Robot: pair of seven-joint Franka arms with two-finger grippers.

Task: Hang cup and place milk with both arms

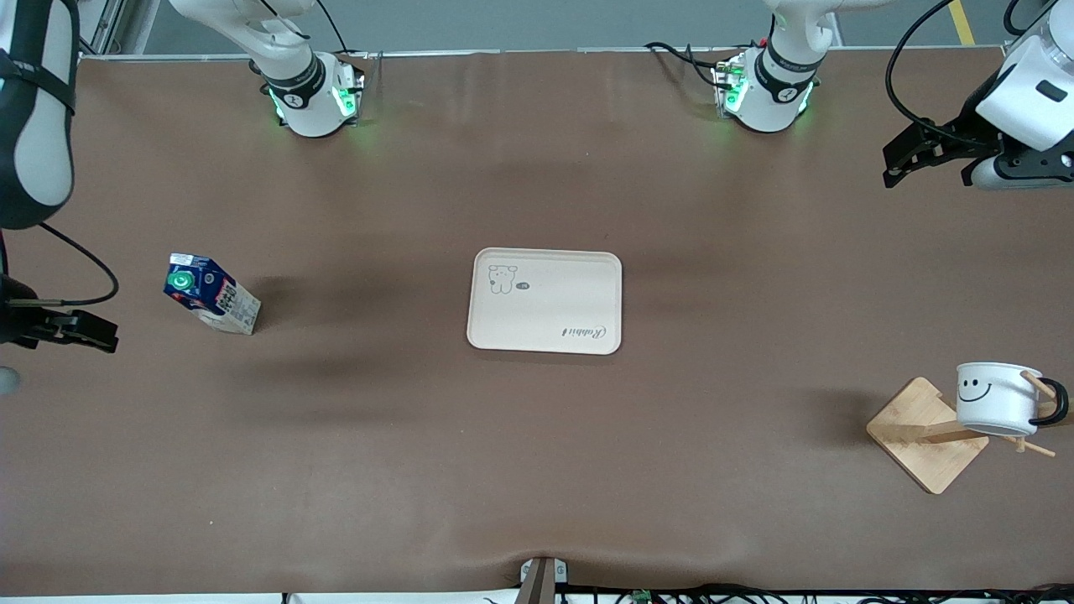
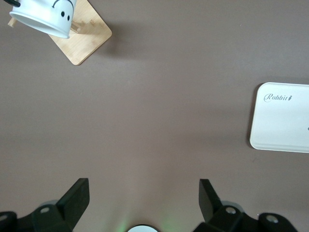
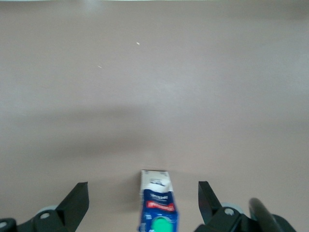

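Cup (image 1: 995,397) hangs on a wooden rack (image 1: 927,434) at the left arm's end of the table, handle (image 1: 1053,408) over a peg, smiley face toward the front camera. Rack base sits flat on the table; cup is off the table surface, tilted. In the left wrist view the cup (image 2: 44,17) and rack (image 2: 83,35) show well ahead of the fingers, off to one side, not between them.

Left gripper (image 1: 910,159) is up over the table near the left arm's end, well apart from the cup. Fingers (image 2: 77,195) spread wide, nothing between them, only bare table (image 2: 159,111) under the gap.

Milk (image 1: 210,294) stands on the table toward the right arm's end, green cap (image 1: 180,279) on top, untouched. Right gripper (image 1: 71,329) hovers over the table edge at the right arm's end, high up and well apart from the milk. In the right wrist view the milk (image 3: 157,203) lies in line with the gap between the fingers (image 3: 77,198), well beyond and below the tips, clear of both. Fingers apart, empty.

Tray (image 1: 545,299) lies mid-table between milk and rack, well apart from both grippers, with a dog print and "Rabbit" lettering. Its corner (image 2: 282,118) shows in the left wrist view, ahead of one finger and off to the side.
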